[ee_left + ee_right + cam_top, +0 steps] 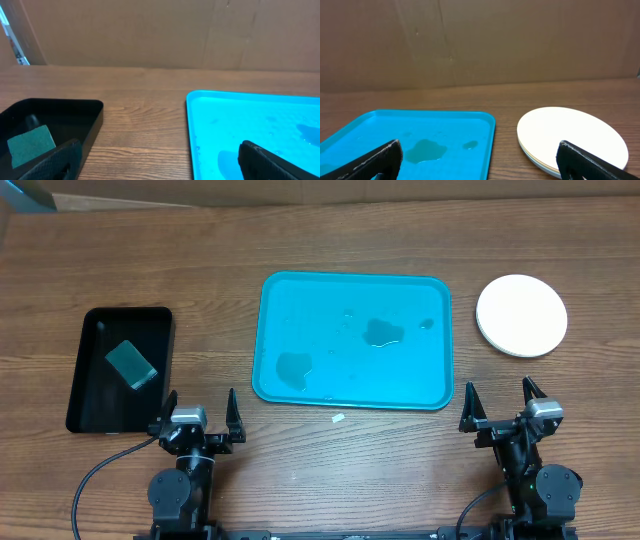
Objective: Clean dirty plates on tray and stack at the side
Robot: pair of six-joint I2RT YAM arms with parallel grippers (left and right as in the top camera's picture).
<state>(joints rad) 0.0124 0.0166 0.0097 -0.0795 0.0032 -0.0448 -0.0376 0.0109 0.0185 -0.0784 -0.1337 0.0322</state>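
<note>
The turquoise tray (353, 340) lies in the middle of the table with no plates on it, only a few wet patches (381, 332). It also shows in the left wrist view (250, 130) and the right wrist view (410, 140). The plates (521, 315) sit stacked on the table right of the tray, a white one on top; the stack shows in the right wrist view (572, 137). My left gripper (197, 416) is open and empty near the front edge, left of the tray. My right gripper (501, 408) is open and empty in front of the stack.
A black tray (120, 368) at the left holds a green sponge (132, 363); both show in the left wrist view, tray (75, 112), sponge (31, 144). A small white scrap (338, 419) lies in front of the turquoise tray. A cardboard wall stands behind the table.
</note>
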